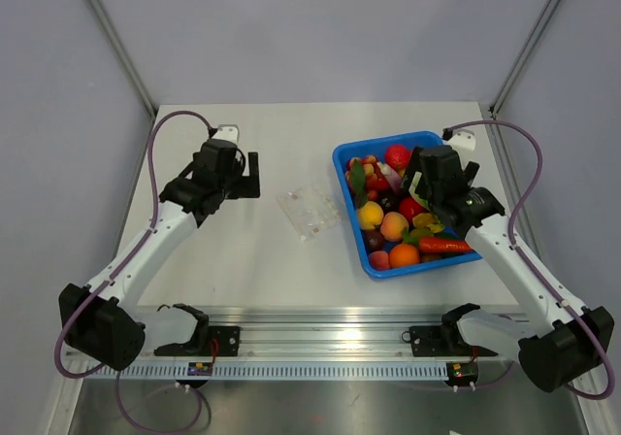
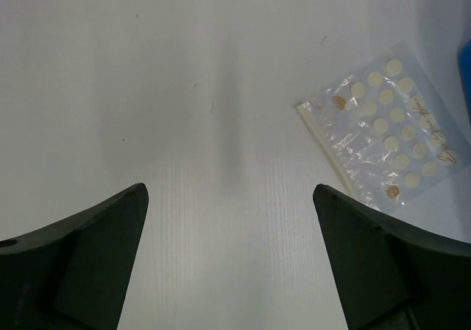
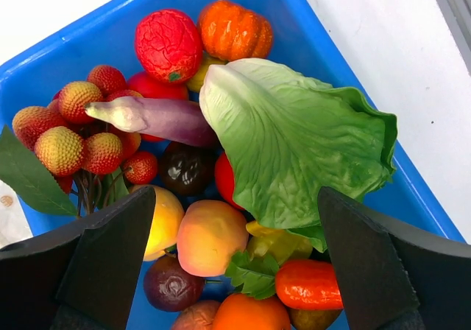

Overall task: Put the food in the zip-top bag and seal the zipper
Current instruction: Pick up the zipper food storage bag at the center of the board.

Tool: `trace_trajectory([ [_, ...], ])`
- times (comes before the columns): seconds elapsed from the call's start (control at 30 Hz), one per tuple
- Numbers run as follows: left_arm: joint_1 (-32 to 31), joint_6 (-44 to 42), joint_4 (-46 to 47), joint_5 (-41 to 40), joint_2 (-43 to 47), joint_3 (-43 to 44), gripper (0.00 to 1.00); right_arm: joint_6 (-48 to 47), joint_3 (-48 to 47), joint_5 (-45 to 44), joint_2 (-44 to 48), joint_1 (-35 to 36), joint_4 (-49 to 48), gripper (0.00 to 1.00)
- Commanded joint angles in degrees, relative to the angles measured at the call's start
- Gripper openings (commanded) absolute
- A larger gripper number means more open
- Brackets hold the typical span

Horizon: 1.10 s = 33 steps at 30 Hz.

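Note:
The zip-top bag (image 1: 310,209) lies flat and empty on the white table between the arms; in the left wrist view the zip-top bag (image 2: 386,131) is clear with pale dots. Its zipper (image 2: 331,149) is the pale strip along its left edge. My left gripper (image 2: 229,190) hovers open over bare table left of the bag, also seen from above (image 1: 250,175). My right gripper (image 3: 235,191) hangs open over the blue tray (image 3: 309,20). Two small dark round fruits lie there, a glossy purple-black one (image 3: 186,168) and a duller purple one (image 3: 171,284); either could be the food.
The blue tray (image 1: 347,202) at the right holds several toy foods: a green cabbage leaf (image 3: 294,138), a peach (image 3: 210,234), an orange (image 3: 246,311), a pumpkin (image 3: 234,29), lychees (image 3: 62,146) and a red pepper (image 3: 309,282). Frame posts rise at the table's back corners.

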State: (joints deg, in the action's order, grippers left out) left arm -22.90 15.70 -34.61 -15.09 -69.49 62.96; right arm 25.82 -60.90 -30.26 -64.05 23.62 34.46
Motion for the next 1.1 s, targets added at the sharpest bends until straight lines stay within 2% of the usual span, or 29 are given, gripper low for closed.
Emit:
trace_trajectory([
  [0.0, -1.01, 0.38, -1.69, -7.39, -0.47, 3.14, 0.99, 1.33, 0.96, 0.90, 0.59, -0.06, -2.89, 0.99],
  [0.17, -1.36, 2.05, 3.40, -8.03, 3.04, -1.68, 0.99, 0.81, 1.67, 2.13, 1.12, -0.06, -2.91, 0.99],
  [0.27, -1.45, 0.30, 1.93, -5.57, 1.48, 0.92, 0.99, 0.19, 1.75, 2.67, 1.30, -0.06, -2.38, 1.00],
  [0.33, -3.20, -1.81, -0.45, -6.00, -0.98, 2.08, 0.99, 0.10, 2.19, 3.01, 1.47, -0.06, -2.38, 1.00],
  [0.47, -10.40, -4.27, 1.30, -8.20, -3.53, 1.38, 0.99, 0.72, 2.63, 3.98, 1.74, -0.06, -2.38, 0.99],
  [0.6, -18.65, -4.98, 4.62, -7.85, -8.79, 1.12, 0.86, 1.16, 3.16, 4.51, 2.26, -0.06, -2.55, 1.00],
  [0.67, -20.77, -5.16, 6.48, -6.80, -11.62, 0.33, 0.81, 1.07, 3.16, 4.77, 2.44, -0.06, -2.81, 0.99],
  [0.8, -22.28, -5.42, 11.39, -4.69, -18.29, -0.47, 0.73, 0.81, 2.90, 5.12, 2.97, 0.03, -2.55, 0.99],
  [0.93, -22.72, -5.42, 13.95, -6.08, -21.99, -1.08, 0.71, 0.54, 3.16, 5.21, 3.67, -0.06, -2.29, 1.00],
  [1.07, -19.04, -1.30, 14.48, -2.23, -22.97, -0.99, 0.62, 0.28, 3.34, 5.21, 4.02, -0.06, -1.94, 0.99],
])
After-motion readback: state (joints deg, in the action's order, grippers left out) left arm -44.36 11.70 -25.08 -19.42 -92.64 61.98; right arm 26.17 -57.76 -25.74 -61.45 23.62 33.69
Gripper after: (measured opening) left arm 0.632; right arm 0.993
